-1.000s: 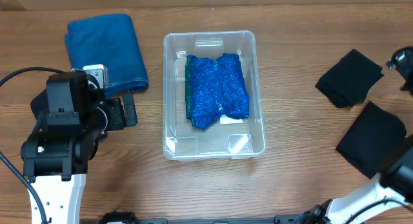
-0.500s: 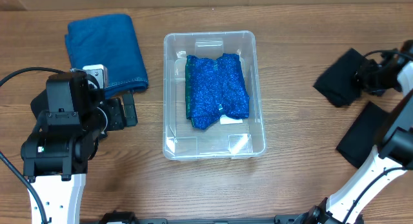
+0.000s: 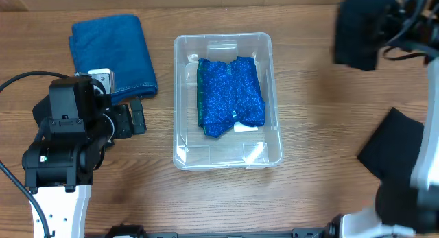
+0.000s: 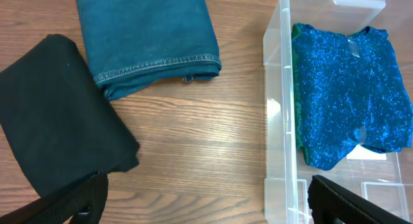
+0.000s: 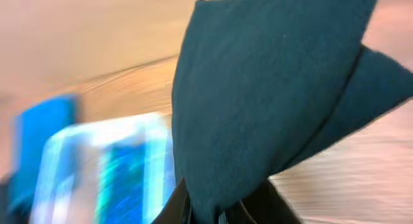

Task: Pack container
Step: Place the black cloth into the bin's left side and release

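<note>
Lifted off the table since a moment ago, the black cloth [image 3: 357,33] hangs clamped in my right gripper [image 5: 216,208] at far right, well apart from the container [image 3: 178,101] mid-table, which holds a sparkly blue cloth [image 3: 230,94] — carrying it across comes next, I judge.

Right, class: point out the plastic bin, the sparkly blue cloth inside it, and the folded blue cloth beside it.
plastic bin [image 3: 188,138]: overhead view, bare floor near its left wall.
sparkly blue cloth [image 3: 231,97]: overhead view, its middle.
folded blue cloth [image 4: 145,30]: left wrist view, its flat top.
</note>
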{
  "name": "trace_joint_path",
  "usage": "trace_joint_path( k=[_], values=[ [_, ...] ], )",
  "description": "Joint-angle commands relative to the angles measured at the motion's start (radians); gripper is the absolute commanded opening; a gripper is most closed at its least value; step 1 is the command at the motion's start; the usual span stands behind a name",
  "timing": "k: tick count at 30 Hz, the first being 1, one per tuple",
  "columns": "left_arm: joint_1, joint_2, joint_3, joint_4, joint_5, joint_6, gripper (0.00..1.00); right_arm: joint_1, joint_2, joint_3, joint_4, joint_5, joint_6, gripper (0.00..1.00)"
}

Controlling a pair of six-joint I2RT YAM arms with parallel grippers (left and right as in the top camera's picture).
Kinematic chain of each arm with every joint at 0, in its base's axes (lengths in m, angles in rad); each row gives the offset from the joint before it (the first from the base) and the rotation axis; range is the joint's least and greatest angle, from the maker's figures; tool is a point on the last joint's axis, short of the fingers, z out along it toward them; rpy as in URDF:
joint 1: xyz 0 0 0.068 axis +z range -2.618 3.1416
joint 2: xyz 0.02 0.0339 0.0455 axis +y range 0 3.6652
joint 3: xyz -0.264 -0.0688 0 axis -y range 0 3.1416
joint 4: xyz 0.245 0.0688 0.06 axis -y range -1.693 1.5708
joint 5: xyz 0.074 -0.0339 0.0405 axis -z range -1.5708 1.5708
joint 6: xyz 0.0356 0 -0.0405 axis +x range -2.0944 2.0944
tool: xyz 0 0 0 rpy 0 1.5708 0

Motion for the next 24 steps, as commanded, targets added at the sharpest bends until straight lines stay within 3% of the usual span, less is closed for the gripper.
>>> trace_joint_path(
  k=[1,6,9,15,20,22,24],
  values=[
    [-0.006,0.002,0.022,0.002,0.003,-0.007,1.00,0.207,-0.097,0.010,-0.053,-0.016,0.004,0.04],
    [-0.006,0.002,0.022,0.000,0.003,-0.007,1.00,0.494,-0.066,-0.032,0.008,0.086,0.274,0.04],
    [-0.006,0.002,0.022,0.000,0.003,-0.007,1.00,0.593,0.026,-0.041,0.073,0.091,0.333,0.04],
    [-0.006,0.002,0.022,-0.003,0.003,-0.007,1.00,0.715,0.344,-0.042,0.254,0.090,0.480,0.04],
    [-0.006,0.002,0.022,-0.003,0.003,-0.007,1.00,0.761,0.484,-0.042,0.323,0.072,0.505,0.04],
    [-0.006,0.002,0.022,-0.003,0.003,-0.006,1.00,0.757,0.499,-0.042,0.287,0.151,0.502,1.00],
    [-0.006,0.002,0.022,-0.003,0.003,-0.006,1.00,0.717,0.480,-0.021,0.193,0.320,0.501,1.00]
  ],
)
